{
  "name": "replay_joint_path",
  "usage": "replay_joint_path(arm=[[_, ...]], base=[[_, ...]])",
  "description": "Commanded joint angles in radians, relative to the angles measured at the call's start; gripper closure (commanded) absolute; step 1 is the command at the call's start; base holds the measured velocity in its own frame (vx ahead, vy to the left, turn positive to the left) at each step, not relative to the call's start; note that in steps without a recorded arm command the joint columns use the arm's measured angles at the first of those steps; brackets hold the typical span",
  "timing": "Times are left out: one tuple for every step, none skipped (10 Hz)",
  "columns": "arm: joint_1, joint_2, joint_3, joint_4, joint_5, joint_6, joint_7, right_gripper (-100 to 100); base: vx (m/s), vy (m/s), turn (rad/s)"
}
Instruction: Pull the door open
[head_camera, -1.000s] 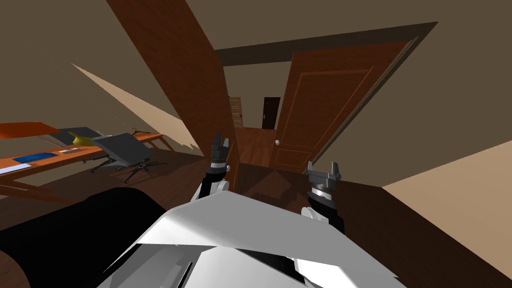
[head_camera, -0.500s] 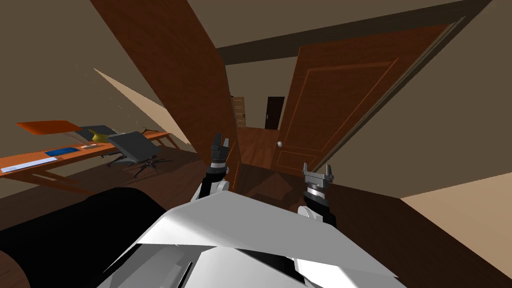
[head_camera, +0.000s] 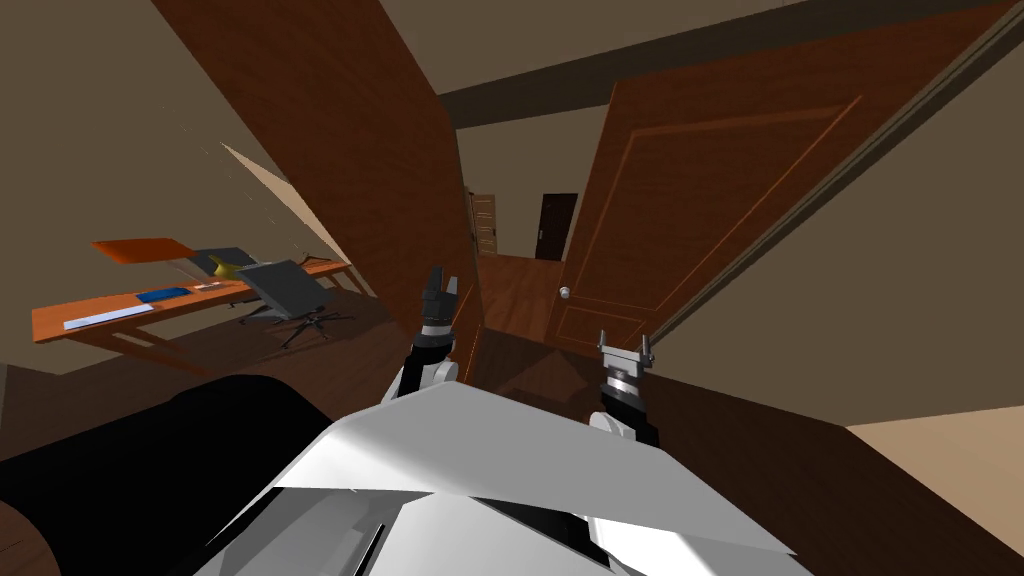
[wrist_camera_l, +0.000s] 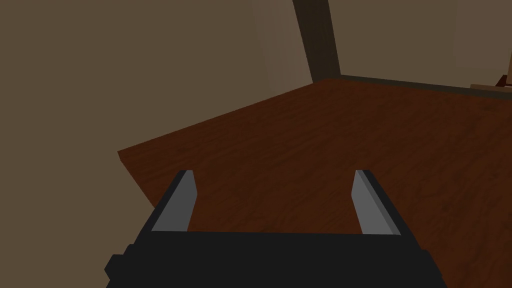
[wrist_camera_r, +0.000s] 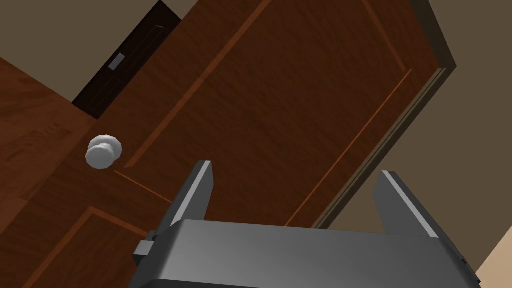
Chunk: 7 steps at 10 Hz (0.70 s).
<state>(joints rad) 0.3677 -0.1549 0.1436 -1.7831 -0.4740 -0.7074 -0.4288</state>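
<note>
Looking down through the head camera, I saw a brown panelled door standing partly open on the right side of a doorway, with its free edge toward the middle of the scene. A small, round, pale knob sat low on the door, close to that free edge.

The right gripper hung in front of the door's lower part, near the knob but not touching it. In the right wrist view, the right gripper pointed at the door's face with its jaws apart and nothing between them. The knob lay outside the jaws, off to one side of the nearer finger.

The left gripper was raised beside the edge of a second tall wooden panel on the left of the opening. I could not tell what that panel was. In the left wrist view, the left gripper had its jaws apart and empty in front of that panel's reddish-brown face.

Through the gap between door and panel, a hallway with a wooden floor ran back to a dark far door.

Far to the left stood a long orange-brown table with flat blue and white items on it. A dark swivel chair stood at the end of the table nearer the doorway.
</note>
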Motion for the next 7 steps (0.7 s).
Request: replay_joint_path(arm=[[-0.008, -0.009, 0.017, 0.042, -0.034, -0.021, -0.034, -100], [-0.015, -0.013, 0.026, 0.066, -0.055, -0.029, -0.053, -100], [-0.022, -0.018, 0.035, 0.09, -0.076, -0.038, -0.072, -100], [-0.029, -0.022, 0.045, 0.115, -0.097, -0.047, -0.09, -100], [-0.036, -0.027, 0.054, 0.139, -0.118, -0.055, -0.109, -100], [-0.043, -0.031, 0.063, 0.163, -0.139, -0.064, -0.127, -100], [-0.05, -0.035, 0.072, 0.188, -0.16, -0.073, -0.146, -100]], base=[[0.09, -0.04, 0.109], [0.094, -0.037, 0.103], [0.095, -0.031, 0.12], [0.096, -0.034, 0.131], [0.089, -0.036, 0.112], [0.091, -0.037, 0.11], [0.087, -0.051, 0.124]])
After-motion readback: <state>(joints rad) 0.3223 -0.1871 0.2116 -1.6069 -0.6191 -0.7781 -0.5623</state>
